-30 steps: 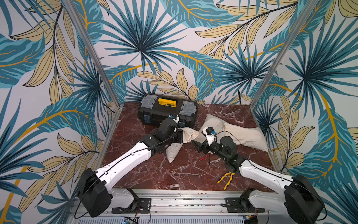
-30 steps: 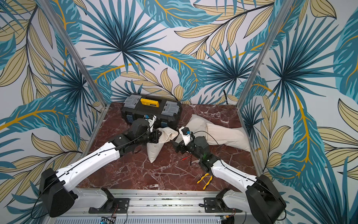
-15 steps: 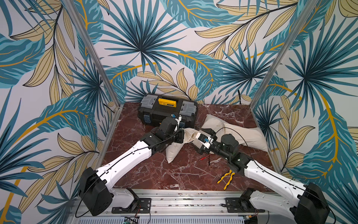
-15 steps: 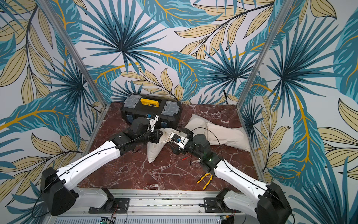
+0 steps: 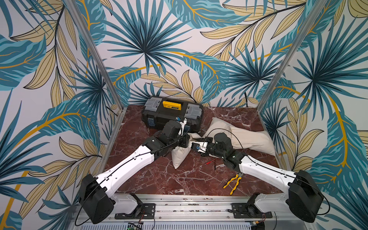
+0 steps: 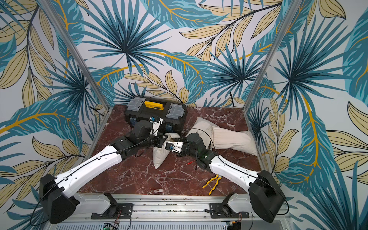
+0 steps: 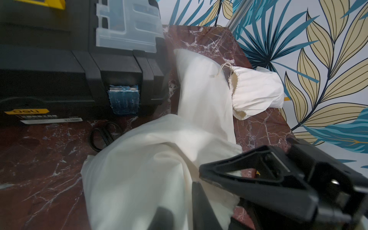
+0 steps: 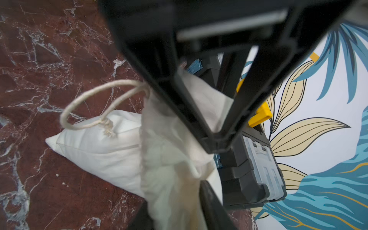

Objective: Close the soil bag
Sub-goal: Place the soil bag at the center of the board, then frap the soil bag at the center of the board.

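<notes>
By the toolbox (image 5: pixel 157 117), my right gripper (image 8: pixel 218 145) pinches the soil bag (image 5: pixel 179 157) top to close it. My left gripper (image 5: pixel 184 141): I cannot tell.

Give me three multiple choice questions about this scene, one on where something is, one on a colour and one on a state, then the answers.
1. Where is the soil bag relative to the toolbox? A on top of it; B on the table just in front of it; C behind it.
2. What colour is the toolbox handle? A red; B yellow; C blue.
3. The toolbox lid is: A shut; B raised; C removed.

Answers: B, its lower end rests on the marble before the box; B, the handle at mid-lid is yellow; A, the lid lies flat on the box.
</notes>
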